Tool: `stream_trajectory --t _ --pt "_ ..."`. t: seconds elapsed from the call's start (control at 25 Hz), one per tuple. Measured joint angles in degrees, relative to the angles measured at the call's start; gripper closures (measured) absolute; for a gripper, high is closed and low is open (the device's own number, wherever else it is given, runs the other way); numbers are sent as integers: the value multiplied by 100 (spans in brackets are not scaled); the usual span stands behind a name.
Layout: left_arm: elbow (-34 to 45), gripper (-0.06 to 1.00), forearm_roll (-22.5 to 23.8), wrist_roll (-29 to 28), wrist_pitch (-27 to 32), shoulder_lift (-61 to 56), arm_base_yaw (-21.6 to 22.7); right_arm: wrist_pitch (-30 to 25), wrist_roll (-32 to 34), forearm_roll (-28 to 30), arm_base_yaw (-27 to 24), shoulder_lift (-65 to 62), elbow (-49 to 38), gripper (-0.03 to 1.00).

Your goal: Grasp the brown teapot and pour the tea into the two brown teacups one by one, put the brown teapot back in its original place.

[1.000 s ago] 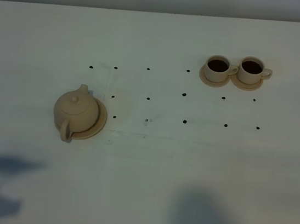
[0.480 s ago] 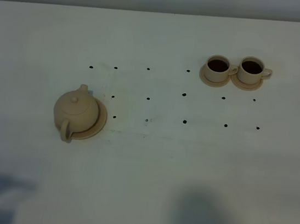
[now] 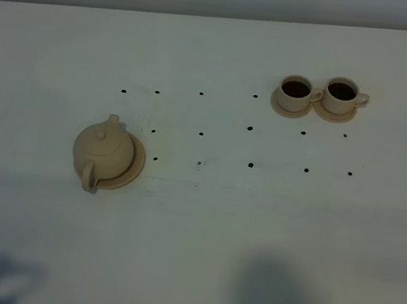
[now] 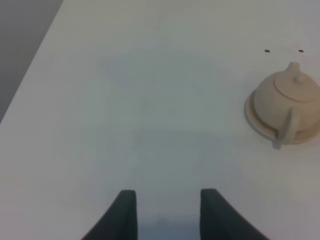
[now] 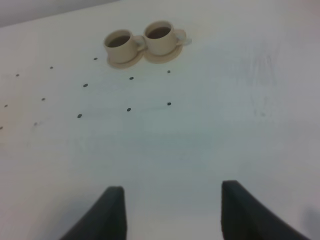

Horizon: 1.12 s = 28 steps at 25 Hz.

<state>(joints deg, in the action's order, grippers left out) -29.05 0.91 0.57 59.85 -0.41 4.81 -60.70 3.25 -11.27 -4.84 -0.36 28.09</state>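
White tabletop (image 3: 195,218) held the brown teapot (image 3: 102,150) on its wide saucer (image 3: 136,164), handle toward the robot. Nearer it, the left gripper (image 4: 167,212) hung empty, fingers apart; the right gripper (image 5: 172,212) also gaped, facing the two brown teacups (image 3: 320,95).

No readable text, label, brand or number shows anywhere. The brown teapot (image 3: 102,149) and the two brown teacups (image 3: 320,95) are plain. The table (image 3: 201,227) bears only small dark dots.
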Motion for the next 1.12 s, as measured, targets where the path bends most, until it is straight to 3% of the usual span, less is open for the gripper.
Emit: stream_trajectory --t 1.12 --pt "0 60 5 0 0 0 0 0 0 0 0 0 0 52"
